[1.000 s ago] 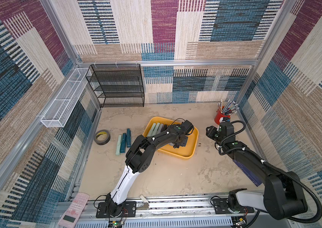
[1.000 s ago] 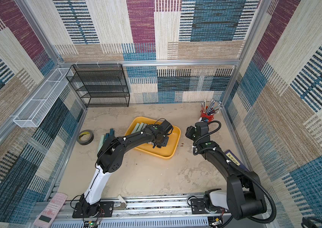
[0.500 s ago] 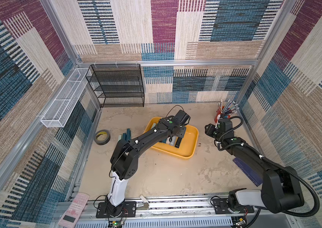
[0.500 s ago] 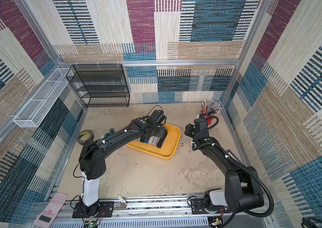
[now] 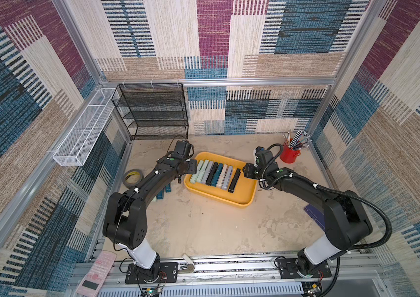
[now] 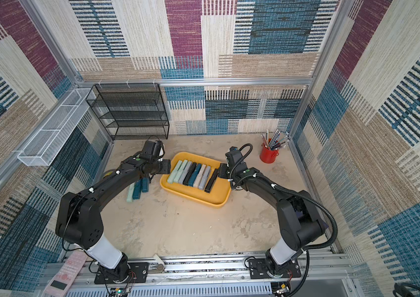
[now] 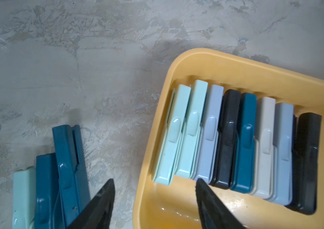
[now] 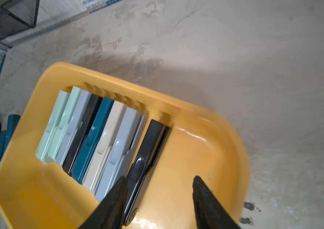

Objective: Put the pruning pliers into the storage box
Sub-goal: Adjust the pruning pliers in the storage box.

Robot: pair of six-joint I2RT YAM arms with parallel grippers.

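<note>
The storage box (image 5: 244, 193) (image 6: 216, 196) is a shallow yellow tray in mid-table. Several pruning pliers (image 5: 214, 173) (image 6: 193, 173) lie side by side in it: pale green, grey, black, teal and cream. Three more pruning pliers (image 6: 136, 190) (image 7: 62, 178), one pale green and two teal, lie on the table left of the box. My left gripper (image 5: 196, 167) (image 7: 155, 180) hangs open over the box's left rim (image 7: 147, 158), holding nothing. My right gripper (image 5: 243, 171) (image 8: 160, 178) is open over the box's right end. One finger (image 8: 117, 198) is beside the black pliers (image 8: 149, 148); the other is well apart.
A black tape roll (image 5: 133, 177) lies left of the loose pliers. A black mesh rack (image 5: 152, 110) and a white wire basket (image 5: 82, 131) stand at the back left. A red cup of pens (image 5: 289, 154) is at the back right. A dark blue flat item (image 5: 314, 216) lies under the right arm.
My left gripper has drawn back leftward from over the box's middle to its left end. My right gripper has moved left to the box's right end.
</note>
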